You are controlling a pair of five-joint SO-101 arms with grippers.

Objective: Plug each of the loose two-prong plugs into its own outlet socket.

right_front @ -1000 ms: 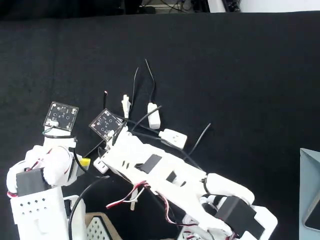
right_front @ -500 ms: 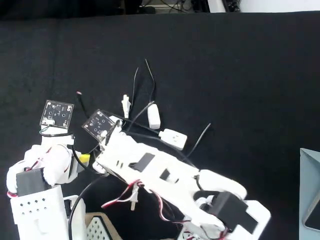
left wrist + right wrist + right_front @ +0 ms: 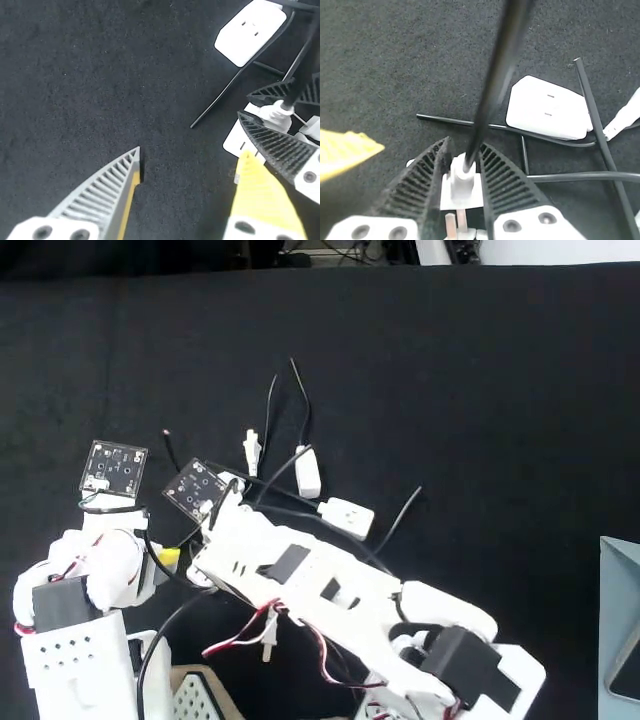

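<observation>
We see a black surface (image 3: 480, 390) with the right arm (image 3: 330, 585) stretched long across it toward the left arm (image 3: 95, 575), which is folded at the edge. A wide socket (image 3: 345, 517) lies just beside the right arm. A narrow socket (image 3: 307, 472) and a small loose plug (image 3: 251, 450) lie a little beyond it. The right claw (image 3: 463, 146) is clenched on a white plug (image 3: 461, 181). Its black cord (image 3: 495, 85) rises from between the fingertips, so we judge the plug's long axis to lie across the claw. A white block (image 3: 239, 141) sits right under that plug and seems to touch it; we cannot tell whether the prongs are in. The wide socket lies flat off to one side, apart from the claw. The left claw (image 3: 191, 152) hangs released, holding nothing, just beside the right claw. We judge the right arm the one placed for the push, straight down the plug's axis
</observation>
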